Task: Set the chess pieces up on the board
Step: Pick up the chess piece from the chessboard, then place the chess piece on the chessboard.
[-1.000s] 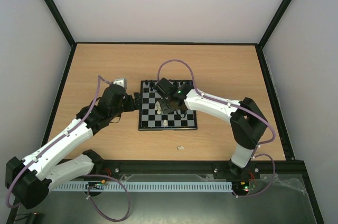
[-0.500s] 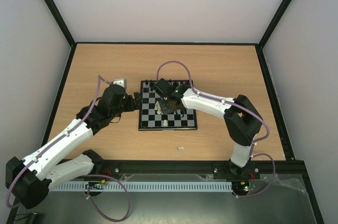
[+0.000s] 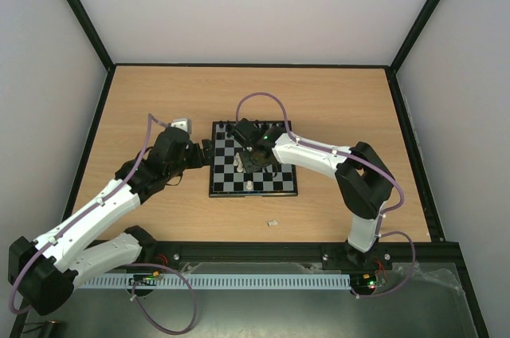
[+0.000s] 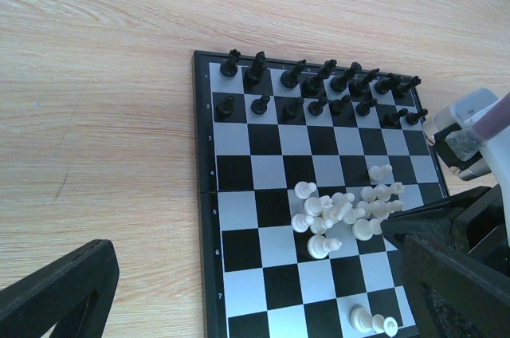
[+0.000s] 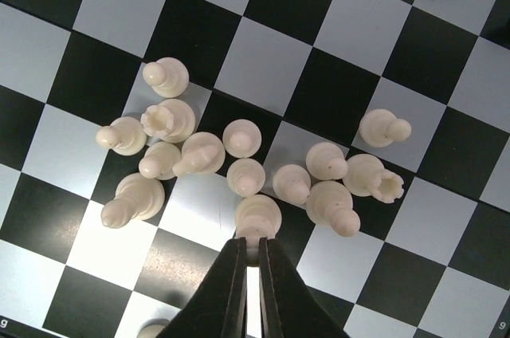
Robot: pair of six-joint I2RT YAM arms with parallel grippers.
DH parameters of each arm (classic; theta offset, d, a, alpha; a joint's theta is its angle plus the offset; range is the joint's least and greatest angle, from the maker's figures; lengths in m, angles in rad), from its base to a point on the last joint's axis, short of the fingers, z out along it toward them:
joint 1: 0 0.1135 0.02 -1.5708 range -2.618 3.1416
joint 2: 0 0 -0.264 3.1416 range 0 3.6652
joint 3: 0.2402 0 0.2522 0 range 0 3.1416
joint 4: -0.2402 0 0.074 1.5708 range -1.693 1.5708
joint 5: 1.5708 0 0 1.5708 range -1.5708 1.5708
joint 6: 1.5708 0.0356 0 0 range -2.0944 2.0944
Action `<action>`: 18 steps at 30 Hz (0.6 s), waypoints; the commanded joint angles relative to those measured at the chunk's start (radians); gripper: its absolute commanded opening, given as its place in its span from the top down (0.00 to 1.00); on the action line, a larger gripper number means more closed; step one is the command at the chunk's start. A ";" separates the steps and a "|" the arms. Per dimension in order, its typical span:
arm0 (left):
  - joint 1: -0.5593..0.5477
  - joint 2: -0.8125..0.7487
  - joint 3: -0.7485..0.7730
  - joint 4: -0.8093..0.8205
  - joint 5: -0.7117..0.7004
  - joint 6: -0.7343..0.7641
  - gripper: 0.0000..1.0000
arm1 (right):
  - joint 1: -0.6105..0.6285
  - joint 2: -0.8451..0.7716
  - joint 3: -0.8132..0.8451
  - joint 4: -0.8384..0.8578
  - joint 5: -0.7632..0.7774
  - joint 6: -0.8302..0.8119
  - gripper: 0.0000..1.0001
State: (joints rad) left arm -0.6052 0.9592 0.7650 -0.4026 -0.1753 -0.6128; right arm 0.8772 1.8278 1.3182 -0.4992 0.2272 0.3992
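Note:
The board (image 3: 231, 182) lies mid-table. Black chess pieces (image 4: 319, 87) stand in two rows along its far edge in the left wrist view. Several white pieces (image 5: 199, 151) crowd together near the middle, and a couple more (image 4: 370, 320) stand at the near edge. My right gripper (image 5: 256, 249) hangs over that cluster, shut on the top of one white piece (image 5: 257, 214) that still stands on the board. My left gripper (image 4: 247, 274) is wide open beside the board's left edge with nothing between its fingers (image 4: 60, 294).
One small white piece (image 3: 272, 223) lies on the wooden table in front of the board. The right arm (image 3: 319, 156) reaches across the board from the right. Black rails (image 3: 255, 65) frame the table.
The right gripper's fingers have closed on the white piece, and the right arm has shifted slightly left. The left arm has not moved.

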 commanded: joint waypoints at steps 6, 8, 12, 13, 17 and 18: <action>0.006 0.008 -0.008 -0.002 0.002 -0.001 0.00 | -0.002 -0.071 -0.020 -0.051 -0.032 0.005 0.97; 0.006 0.010 -0.009 -0.002 0.003 -0.002 0.01 | 0.001 -0.095 -0.041 -0.057 -0.037 0.011 0.97; 0.006 0.012 -0.009 0.001 0.002 -0.002 0.00 | 0.017 -0.141 -0.090 -0.065 -0.040 0.024 0.97; 0.006 0.012 -0.009 0.000 0.002 -0.002 0.01 | 0.022 -0.151 -0.105 -0.067 -0.042 0.031 0.98; 0.005 0.017 -0.007 0.003 0.003 -0.004 0.00 | 0.065 -0.176 -0.148 -0.070 -0.045 0.054 0.98; 0.006 0.018 -0.006 0.004 0.003 -0.004 0.00 | 0.076 -0.182 -0.159 -0.070 -0.044 0.060 0.98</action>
State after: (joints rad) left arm -0.6052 0.9688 0.7650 -0.4023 -0.1753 -0.6132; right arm 0.9112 1.6791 1.2034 -0.5079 0.1909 0.4274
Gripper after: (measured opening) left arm 0.994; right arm 0.027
